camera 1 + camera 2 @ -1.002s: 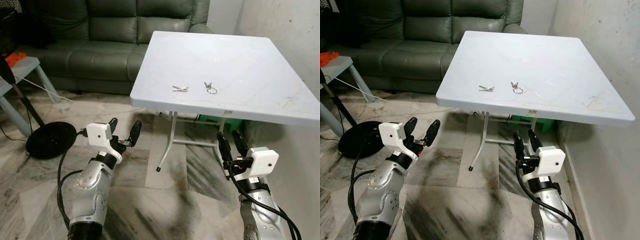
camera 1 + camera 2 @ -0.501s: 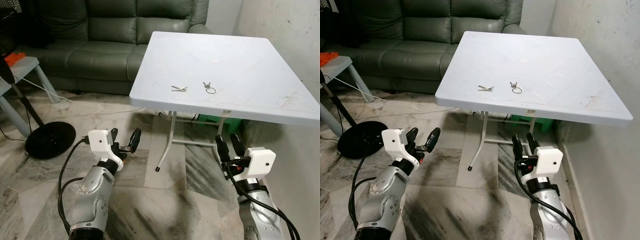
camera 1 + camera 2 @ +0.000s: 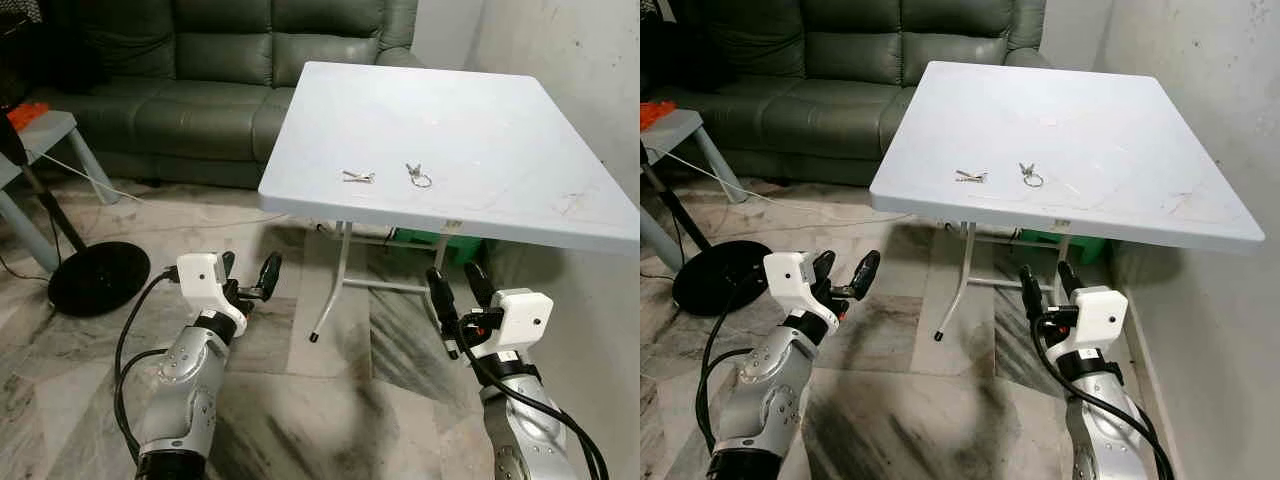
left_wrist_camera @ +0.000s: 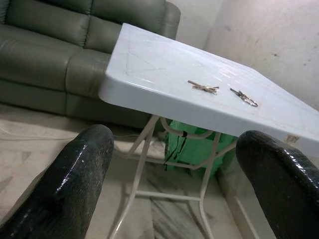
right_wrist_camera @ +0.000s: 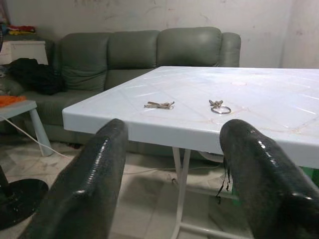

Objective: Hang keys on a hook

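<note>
Two sets of keys lie on the white folding table point(image 3: 480, 130), near its front edge and just beside each other without touching: a loose pair of keys point(image 3: 359, 177) to the left, and keys on a ring point(image 3: 418, 176) to the right. No hook can be made out.

Both arms are raised in front of the robot, a little above the level of the tabletop and short of its front edge. The left gripper point(image 3: 249, 275) hangs over the floor to the left of the table, fingers spread apart and empty. The right gripper point(image 3: 455, 292) sits in front of the table edge, its fingers likewise parted and holding nothing. In each wrist view the table edge and both key sets show between the two black fingers point(image 5: 84, 189).

Under the table are its white metal legs point(image 3: 332, 285) and something green point(image 4: 187, 147) (what it is cannot be told). A dark green leather sofa point(image 3: 190, 80) stands behind and left of the table. Further left are a round black stand base point(image 3: 98, 278) with a pole rising from it, and a pale low side table point(image 3: 45, 135) with something orange point(image 3: 28, 114) on it. A white cable point(image 3: 95, 178) runs across the grey-veined marble floor point(image 3: 300, 400). A scuffed white wall point(image 3: 570, 70) closes the right side, just beside the table.
</note>
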Tool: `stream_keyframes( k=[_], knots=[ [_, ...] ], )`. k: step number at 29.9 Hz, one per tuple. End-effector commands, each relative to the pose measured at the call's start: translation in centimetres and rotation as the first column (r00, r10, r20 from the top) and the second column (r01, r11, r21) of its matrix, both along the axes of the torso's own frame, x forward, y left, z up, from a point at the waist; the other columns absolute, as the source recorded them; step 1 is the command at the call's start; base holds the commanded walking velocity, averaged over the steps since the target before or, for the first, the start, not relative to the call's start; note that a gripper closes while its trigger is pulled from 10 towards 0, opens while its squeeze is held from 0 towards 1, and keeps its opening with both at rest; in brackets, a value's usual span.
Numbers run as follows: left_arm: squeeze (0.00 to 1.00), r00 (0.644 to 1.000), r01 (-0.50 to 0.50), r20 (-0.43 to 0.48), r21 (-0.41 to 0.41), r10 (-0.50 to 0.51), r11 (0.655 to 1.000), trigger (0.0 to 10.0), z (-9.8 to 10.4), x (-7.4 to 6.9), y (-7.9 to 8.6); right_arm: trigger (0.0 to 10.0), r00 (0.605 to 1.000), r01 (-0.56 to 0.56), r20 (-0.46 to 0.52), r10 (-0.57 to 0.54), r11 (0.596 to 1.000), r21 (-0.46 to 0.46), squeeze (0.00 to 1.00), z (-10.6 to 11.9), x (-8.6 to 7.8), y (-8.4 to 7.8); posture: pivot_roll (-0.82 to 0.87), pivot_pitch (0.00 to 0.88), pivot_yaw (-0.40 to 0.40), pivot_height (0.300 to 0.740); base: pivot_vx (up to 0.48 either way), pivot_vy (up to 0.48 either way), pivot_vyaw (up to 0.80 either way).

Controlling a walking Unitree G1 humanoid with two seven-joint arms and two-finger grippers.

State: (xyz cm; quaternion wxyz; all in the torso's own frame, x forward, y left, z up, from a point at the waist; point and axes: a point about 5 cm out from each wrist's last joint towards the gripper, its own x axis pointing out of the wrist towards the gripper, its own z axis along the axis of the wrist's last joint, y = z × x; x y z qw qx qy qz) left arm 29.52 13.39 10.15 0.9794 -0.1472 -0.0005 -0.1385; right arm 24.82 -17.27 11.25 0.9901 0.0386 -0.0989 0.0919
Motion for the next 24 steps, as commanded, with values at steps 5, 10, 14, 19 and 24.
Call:
stream_keyframes(
  k=[5,10,14,19,24],
  knots=[
    [0.0,1.0,0.006,-0.011,0.039,-0.006,0.999,10.0,-0.07,0.1,-0.26,10.0,1.0,-0.008,-0.01,0.008,1.0,-0.008,1.0,-0.11,0.18,-0.05,-0.03,0.0,-0.045,0.74,0.0,0.0,0.0],
    [0.0,1.0,0.001,-0.015,0.046,-0.001,0.999,10.0,-0.11,0.2,-0.19,10.0,1.0,0.012,-0.019,-0.012,1.0,-0.012,1.0,-0.28,0.21,-0.23,-0.03,0.0,-0.045,0.74,0.0,0.0,0.0],
    [0.0,1.0,0.006,-0.02,0.059,-0.005,0.998,10.0,-0.06,0.31,-0.33,10.0,1.0,0.011,-0.011,-0.011,1.0,-0.002,1.0,-0.11,0.25,-0.27,-0.03,0.0,-0.045,0.74,0.0,0.0,0.0],
    [0.0,1.0,0.003,-0.032,0.065,0.0,0.998,10.0,-0.16,0.49,-0.36,10.0,1.0,0.017,-0.004,-0.017,1.0,-0.008,1.0,0.05,0.44,-0.34,-0.03,0.0,-0.045,0.74,0.0,0.0,0.0],
    [0.0,1.0,0.005,-0.031,0.06,-0.003,0.998,10.0,-0.05,0.56,-0.47,10.0,0.999,0.034,-0.001,-0.034,0.999,-0.013,1.0,0.22,0.62,-0.46,-0.03,0.0,-0.046,0.74,0.0,0.0,0.0]
  ],
)
